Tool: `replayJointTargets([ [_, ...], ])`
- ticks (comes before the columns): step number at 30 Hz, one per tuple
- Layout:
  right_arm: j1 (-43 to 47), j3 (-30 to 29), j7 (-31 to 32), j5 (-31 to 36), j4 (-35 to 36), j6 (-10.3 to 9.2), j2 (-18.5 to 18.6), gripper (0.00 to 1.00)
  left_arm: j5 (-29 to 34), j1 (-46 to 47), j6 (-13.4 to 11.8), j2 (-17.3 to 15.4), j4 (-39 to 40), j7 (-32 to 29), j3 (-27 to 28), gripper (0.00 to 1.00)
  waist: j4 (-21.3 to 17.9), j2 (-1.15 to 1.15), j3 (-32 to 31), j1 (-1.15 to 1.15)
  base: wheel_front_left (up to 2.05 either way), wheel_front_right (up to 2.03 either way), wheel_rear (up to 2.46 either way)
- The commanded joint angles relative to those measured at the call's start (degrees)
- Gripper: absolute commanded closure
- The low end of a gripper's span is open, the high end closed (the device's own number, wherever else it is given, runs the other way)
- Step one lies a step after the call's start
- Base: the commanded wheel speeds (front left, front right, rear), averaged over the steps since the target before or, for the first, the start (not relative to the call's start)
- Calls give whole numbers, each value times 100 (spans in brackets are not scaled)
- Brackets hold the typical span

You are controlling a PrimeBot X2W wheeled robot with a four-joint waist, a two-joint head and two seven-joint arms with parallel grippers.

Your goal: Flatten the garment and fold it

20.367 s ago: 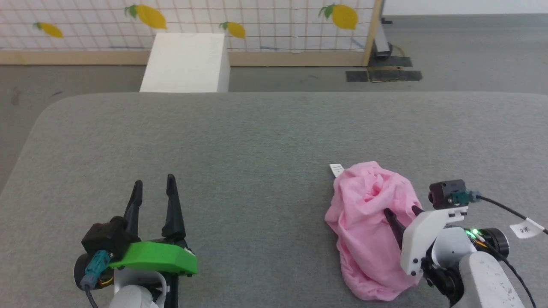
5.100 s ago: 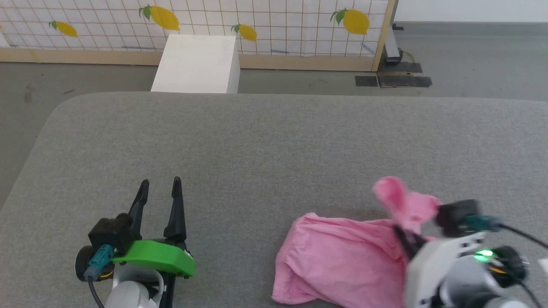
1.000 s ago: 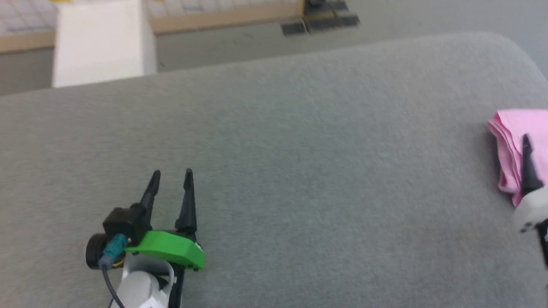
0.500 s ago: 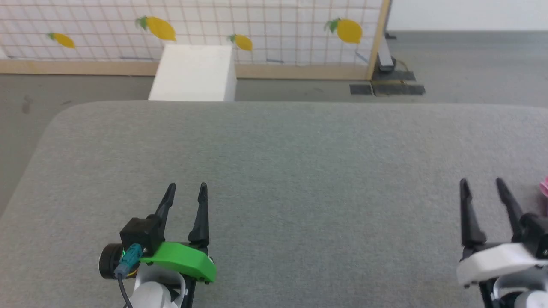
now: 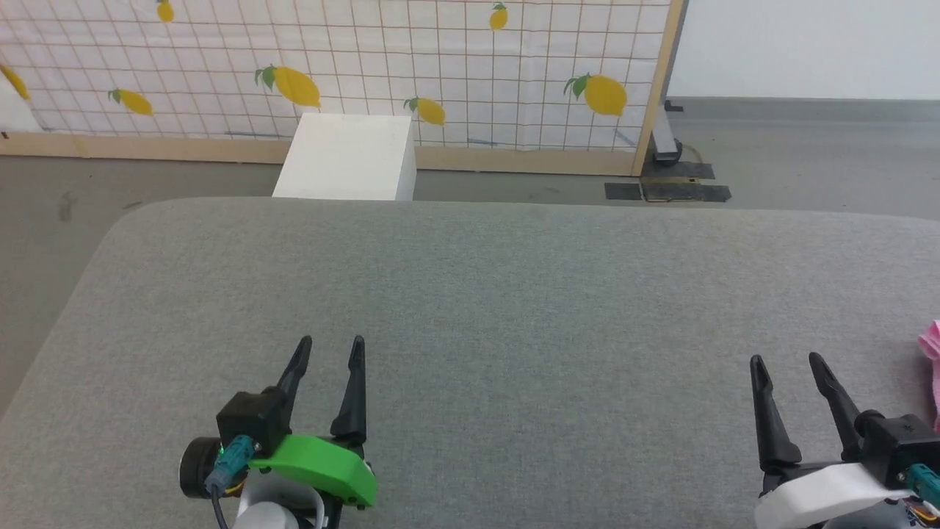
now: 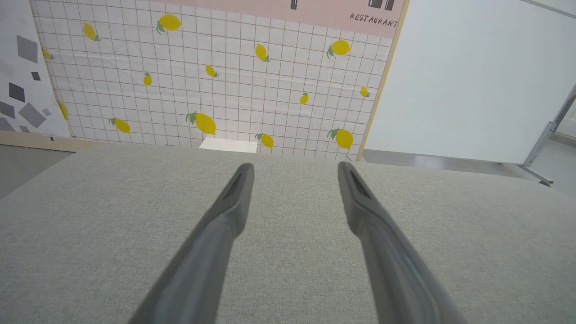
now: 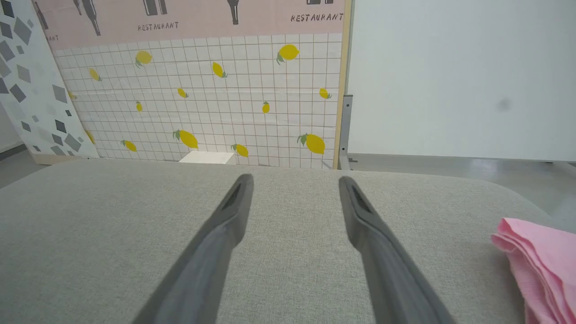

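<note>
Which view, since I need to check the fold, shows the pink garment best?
The right wrist view: the garment lies at its lower right, with stacked folded layers visible along its edge. The head view catches just a pink sliver at its right edge. The left wrist view looks across the grey surface toward the lemon-patterned wall.

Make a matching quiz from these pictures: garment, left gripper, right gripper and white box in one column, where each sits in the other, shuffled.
1 garment
2 left gripper
3 right gripper
4 white box

A on the floor beyond the table
B open, lower left of the head view
C far right of the table
D open, just left of the garment

Pairs: 1-C, 2-B, 3-D, 4-A
</note>
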State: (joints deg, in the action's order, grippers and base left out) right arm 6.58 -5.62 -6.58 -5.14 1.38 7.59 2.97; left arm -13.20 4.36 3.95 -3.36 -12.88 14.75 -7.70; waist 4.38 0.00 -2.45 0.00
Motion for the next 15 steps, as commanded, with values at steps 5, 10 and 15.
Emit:
replayJointTargets([
  [5, 98, 41, -7, -107, -3, -10, -8, 0, -58, -107, -21, 28, -58, 25, -16, 0, -41, 0, -8, 0, 0, 0, 0],
  [10, 76, 72, -27, -140, -38, -10, -9, 0, -68, -85, -34, 31, -81, 25, -18, 0, -24, 0, 24, 0, 0, 0, 0],
  [15, 48, 72, 3, -123, -73, 0, 0, 100, -22, -29, -4, 11, -112, -4, -20, 100, -15, 0, 45, 0, 0, 0, 0],
])
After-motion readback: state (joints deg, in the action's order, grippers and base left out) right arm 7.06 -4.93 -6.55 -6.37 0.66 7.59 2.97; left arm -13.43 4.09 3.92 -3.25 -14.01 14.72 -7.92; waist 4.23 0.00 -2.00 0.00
